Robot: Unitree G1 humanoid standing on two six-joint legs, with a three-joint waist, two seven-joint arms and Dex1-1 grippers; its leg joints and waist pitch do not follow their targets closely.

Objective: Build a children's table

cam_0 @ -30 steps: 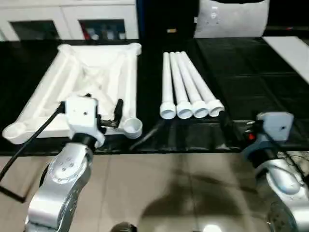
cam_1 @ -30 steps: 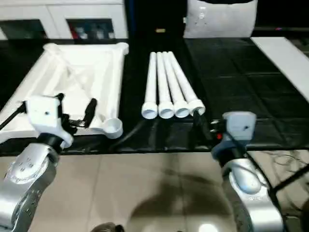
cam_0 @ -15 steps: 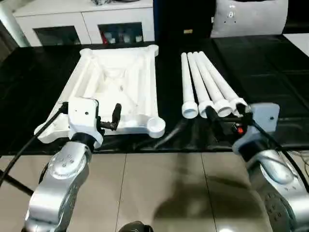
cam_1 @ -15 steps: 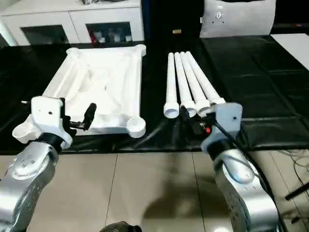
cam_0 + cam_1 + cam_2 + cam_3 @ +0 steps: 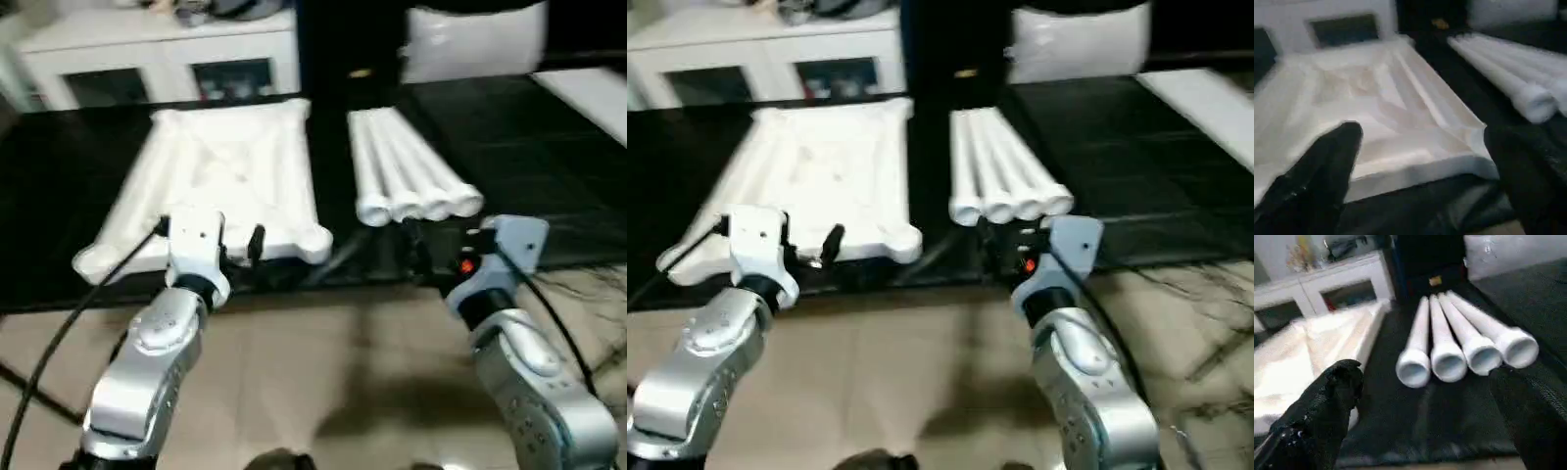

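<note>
right now the white table top (image 5: 227, 176) lies upside down on the black-covered worktable (image 5: 549, 157), its ribbed underside facing up and round sockets at its corners. just beside it, toward the robot's right, four white legs (image 5: 407, 176) lie side by side, touching one another, their wide open ends pointing toward the robot. a strip of black cover separates the legs from the top.

the left gripper (image 5: 1420, 161) hovers at the near edge of the table top, its two black fingers (image 5: 1317, 181) spread wide apart with nothing between them; in the left wrist view the near corner of the top sits between the fingers but apart from both. the right gripper (image 5: 1425, 406) hangs at the near edge of the worktable, just short of the legs' open ends, its jaws likewise wide apart and empty. in the right wrist view the four tube mouths (image 5: 1466, 357) line up in a row between its fingers.

behind the worktable stand white cabinets (image 5: 157, 59) with dark glass doors, and a tiled floor (image 5: 323, 372) shows under the silver forearms.
</note>
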